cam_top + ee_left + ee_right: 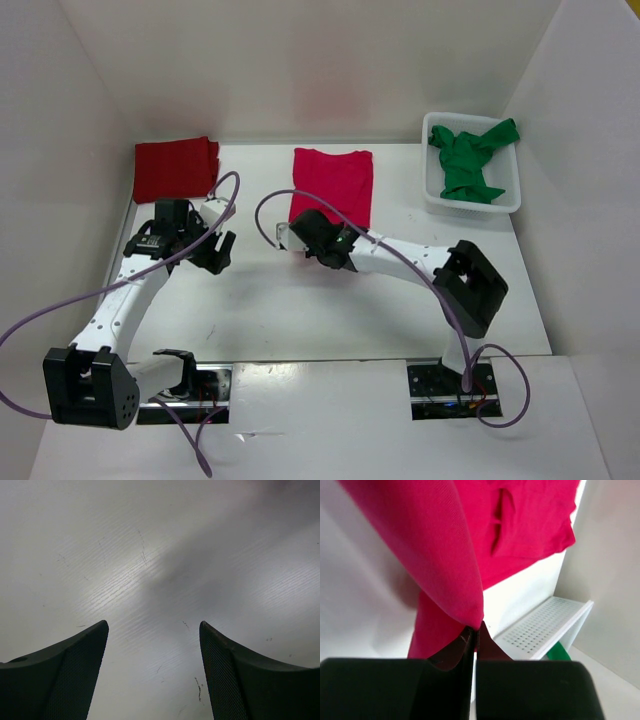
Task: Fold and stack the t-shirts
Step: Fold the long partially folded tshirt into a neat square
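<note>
**Item 1. Bright crimson soft cloth t-shirt** (335, 183): lies at the middle of the desk's (330, 310) far edge, partly folded into a tall rectangle. The middle of its near edge is pinched and lifted.

**Item 2. Right gripper** (476, 630): jaws pressed together on that crimson edge, and the cloth hangs from them in a taut fold.

**Item 3. Left gripper** (153, 625): fingers wide apart, holding nothing, above bare desk near the left edge.

**Item 4. Dark red folded cloth t-shirt** (175, 168): far left corner of the desk.

**Item 5. Green crumpled cloth t-shirt** (470, 160): inside the white perforated plastic basket (432, 200) at the far right corner.

**Handling note (judgement).** The step appears to be folding the crimson shirt.
- Carry the pinched edge in a low arc toward the far edge, so the hem lands square on the cloth beneath.
- Keep the lift modest so the whole shirt does not drag.
- The free left gripper could pin or take a hem corner to keep the fold even.

**View note.**
- The right wrist view alone shows the pinch itself and wrinkles in the spread cloth. The basket wall appears there as a broad band.
- The top view alone gives the layout of all three shirts, but the arm hides the grip.
- The left wrist view shows only scuffed desk.
</note>
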